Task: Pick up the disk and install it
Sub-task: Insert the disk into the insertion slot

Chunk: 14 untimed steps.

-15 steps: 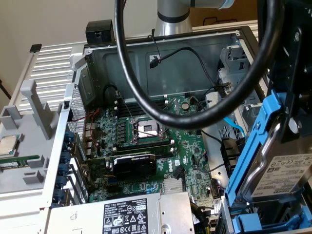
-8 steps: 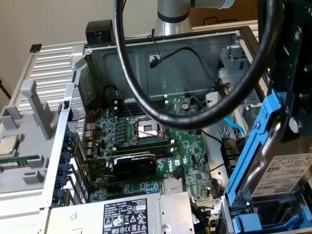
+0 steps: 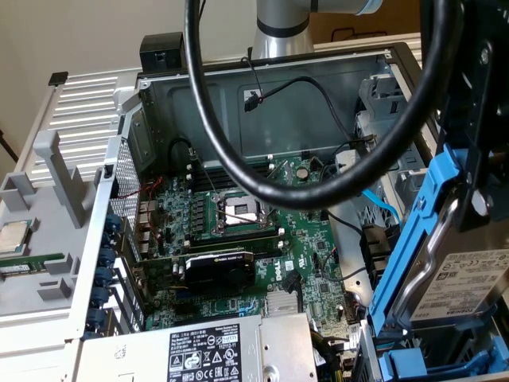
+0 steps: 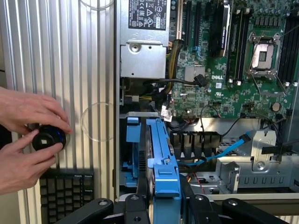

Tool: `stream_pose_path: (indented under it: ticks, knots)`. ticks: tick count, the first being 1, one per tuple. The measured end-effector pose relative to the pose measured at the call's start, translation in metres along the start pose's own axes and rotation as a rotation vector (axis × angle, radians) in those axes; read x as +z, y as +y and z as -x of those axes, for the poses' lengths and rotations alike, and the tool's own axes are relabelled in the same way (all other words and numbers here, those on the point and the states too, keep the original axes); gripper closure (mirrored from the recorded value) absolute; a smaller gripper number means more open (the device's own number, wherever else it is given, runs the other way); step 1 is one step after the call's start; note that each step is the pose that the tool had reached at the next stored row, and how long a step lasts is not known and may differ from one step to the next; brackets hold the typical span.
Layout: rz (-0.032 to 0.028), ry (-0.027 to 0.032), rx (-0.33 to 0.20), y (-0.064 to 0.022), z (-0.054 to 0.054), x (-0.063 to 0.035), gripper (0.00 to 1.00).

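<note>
The disk (image 3: 468, 288), silver metal with a white label, sits clipped in its bright blue carrier (image 3: 416, 239) and hangs upright at the exterior view's right, over the case's lower right corner. My gripper (image 3: 471, 199) is shut on it from above. In the wrist view the disk's carrier (image 4: 161, 154) appears edge-on between my black fingers (image 4: 138, 205), directly above the drive bay (image 4: 132, 161) with its blue guides. My gripper (image 4: 164, 205) holds both sides of the frame.
The open computer case holds a motherboard (image 3: 238, 239), a CPU socket (image 3: 241, 212) and a grey power supply (image 3: 199, 350). A thick black cable (image 3: 238, 171) loops across the exterior view. A person's hands (image 4: 25, 140) hold a black knob beside a keyboard (image 4: 65, 196). A blue data cable (image 4: 224, 149) runs near the bay.
</note>
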<state>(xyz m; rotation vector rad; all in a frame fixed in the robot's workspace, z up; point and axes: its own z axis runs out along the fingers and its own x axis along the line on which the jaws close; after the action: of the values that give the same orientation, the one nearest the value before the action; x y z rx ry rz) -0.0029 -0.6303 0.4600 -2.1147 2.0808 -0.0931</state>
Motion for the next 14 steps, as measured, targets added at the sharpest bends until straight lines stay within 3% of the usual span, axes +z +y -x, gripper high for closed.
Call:
stream_pose_path:
  ticks: [8,14]
  knots:
    - [-0.0008,-0.0003,0.0,0.0002,0.0001,-0.0008,0.64]
    - [-0.0119,-0.0003,-0.001,0.0003,0.0002,-0.002,0.64]
